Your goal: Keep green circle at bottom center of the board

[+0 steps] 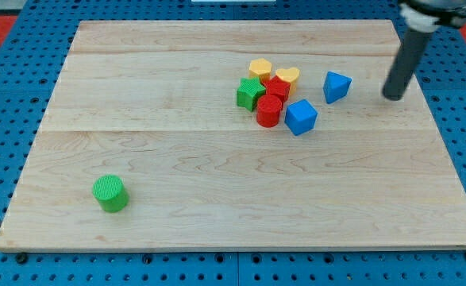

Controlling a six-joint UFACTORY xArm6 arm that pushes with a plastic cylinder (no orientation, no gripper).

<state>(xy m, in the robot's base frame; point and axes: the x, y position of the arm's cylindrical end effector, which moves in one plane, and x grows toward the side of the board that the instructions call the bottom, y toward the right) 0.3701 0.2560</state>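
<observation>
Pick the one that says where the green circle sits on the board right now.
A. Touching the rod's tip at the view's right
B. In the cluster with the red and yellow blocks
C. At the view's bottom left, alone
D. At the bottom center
C: the green circle stands alone near the board's bottom-left corner, far from the cluster around the green star and from my tip at the view's upper right.

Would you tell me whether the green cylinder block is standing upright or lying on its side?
Upright: the green cylinder block shows its round flat face on top, alone at the view's bottom left of the wooden board. My tip is far away.
</observation>
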